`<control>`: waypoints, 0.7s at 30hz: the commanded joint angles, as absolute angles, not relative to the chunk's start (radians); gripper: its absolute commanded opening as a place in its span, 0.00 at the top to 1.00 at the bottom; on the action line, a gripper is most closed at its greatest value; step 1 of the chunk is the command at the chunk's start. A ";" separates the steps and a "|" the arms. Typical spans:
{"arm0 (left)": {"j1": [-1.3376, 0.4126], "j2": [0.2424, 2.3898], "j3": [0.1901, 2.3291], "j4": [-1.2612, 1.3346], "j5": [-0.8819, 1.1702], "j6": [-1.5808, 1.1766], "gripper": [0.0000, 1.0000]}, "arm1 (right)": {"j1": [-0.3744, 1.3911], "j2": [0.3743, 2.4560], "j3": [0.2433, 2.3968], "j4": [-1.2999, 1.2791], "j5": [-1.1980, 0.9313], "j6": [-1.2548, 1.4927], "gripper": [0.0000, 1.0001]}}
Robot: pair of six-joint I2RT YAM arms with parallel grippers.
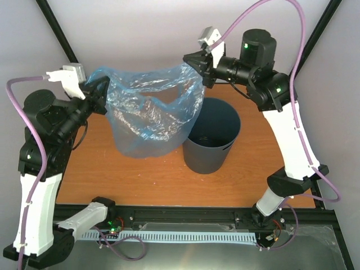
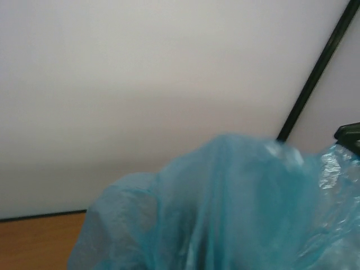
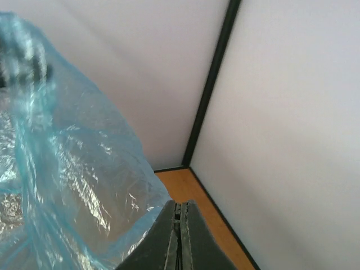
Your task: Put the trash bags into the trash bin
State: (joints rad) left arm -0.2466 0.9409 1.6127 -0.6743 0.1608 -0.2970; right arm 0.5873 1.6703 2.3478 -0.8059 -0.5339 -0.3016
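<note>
The light-blue translucent trash bag (image 1: 151, 112) hangs open in the air between my two grippers, its bottom near the table left of the bin. The dark grey round trash bin (image 1: 211, 138) stands upright and open on the table, right of the bag. My left gripper (image 1: 100, 89) holds the bag's left rim; in the left wrist view the bag (image 2: 225, 214) hides the fingers. My right gripper (image 1: 197, 61) is shut on the bag's right rim above the bin's far-left edge; in the right wrist view its fingers (image 3: 179, 236) are pressed together beside the bag (image 3: 67, 169).
The wooden table (image 1: 112, 180) lies under the bag and bin. Black frame posts (image 1: 59, 31) stand at the back corners against white walls. A black rail (image 1: 185, 216) runs along the near edge.
</note>
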 commanded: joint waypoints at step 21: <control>-0.304 1.193 1.881 -0.371 0.693 -0.589 0.99 | 0.549 1.330 2.337 -0.701 -0.231 -0.224 0.97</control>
State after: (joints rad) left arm -0.2657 1.1683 1.8214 -0.4145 0.6491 -0.5434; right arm 0.5503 1.3384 2.3642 -0.7132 -0.2676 -0.2134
